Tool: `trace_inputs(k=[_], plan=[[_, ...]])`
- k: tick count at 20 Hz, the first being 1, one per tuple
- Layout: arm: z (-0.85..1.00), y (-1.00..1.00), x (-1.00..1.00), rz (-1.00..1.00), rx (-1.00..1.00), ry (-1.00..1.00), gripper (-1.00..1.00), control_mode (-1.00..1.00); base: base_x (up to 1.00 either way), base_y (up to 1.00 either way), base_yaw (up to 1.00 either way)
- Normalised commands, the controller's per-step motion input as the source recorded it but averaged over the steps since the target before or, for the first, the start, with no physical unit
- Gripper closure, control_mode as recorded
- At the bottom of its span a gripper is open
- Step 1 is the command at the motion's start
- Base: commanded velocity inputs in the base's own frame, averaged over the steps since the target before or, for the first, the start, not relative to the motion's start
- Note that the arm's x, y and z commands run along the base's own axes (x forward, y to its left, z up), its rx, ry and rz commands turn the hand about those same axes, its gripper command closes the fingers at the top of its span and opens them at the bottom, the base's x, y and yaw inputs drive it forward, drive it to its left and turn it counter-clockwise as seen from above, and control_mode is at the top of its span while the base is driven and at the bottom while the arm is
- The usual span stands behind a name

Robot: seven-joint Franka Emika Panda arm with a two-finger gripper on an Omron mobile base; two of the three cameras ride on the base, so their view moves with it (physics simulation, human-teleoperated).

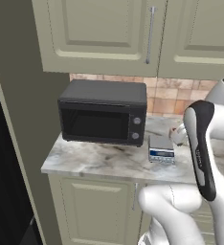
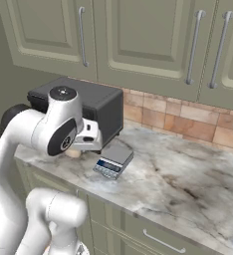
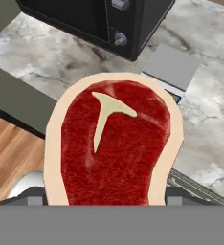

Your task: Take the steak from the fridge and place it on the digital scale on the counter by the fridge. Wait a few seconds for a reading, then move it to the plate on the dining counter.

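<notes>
The steak (image 3: 115, 143), red with a pale tan rim and a white T-shaped mark, hangs in my gripper (image 3: 109, 198), which is shut on its lower end. It is held above the marbled counter (image 1: 99, 160), a little short of the digital scale (image 3: 175, 68). The scale (image 1: 161, 148) is a flat grey square with a blue-and-white strip, right of the microwave, and nothing lies on it. In the right base view my hand (image 2: 88, 138) hovers just left of the scale (image 2: 113, 158), with a tan edge of the steak (image 2: 73, 153) below it. The steak hides the fingertips.
A black microwave (image 1: 104, 112) stands on the short counter against the tiled wall, close to the left of the scale. Olive upper cabinets (image 2: 138, 40) hang overhead. A dark fridge side (image 1: 1, 182) fills the far left. The counter runs on to the right (image 2: 188, 184).
</notes>
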Motion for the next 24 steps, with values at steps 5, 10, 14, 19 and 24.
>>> trace_inputs(k=[5, 10, 14, 19, 24], plan=[[-0.08, 0.11, -0.32, -0.01, -0.02, -0.03, 1.00, 1.00, -0.58, 0.19, 0.00], [0.00, 0.00, 0.00, 0.00, 0.00, 0.00, 1.00, 1.00, -1.00, 0.12, 0.25], [0.00, 0.00, 0.00, 0.00, 0.00, 0.00, 1.00, 1.00, -0.96, 0.07, 0.82], [0.00, 0.00, 0.00, 0.00, 0.00, 0.00, 1.00, 1.00, -0.61, 0.11, 0.98], [0.00, 0.00, 0.00, 0.00, 0.00, 0.00, 1.00, 1.00, -0.51, 0.36, 0.94]])
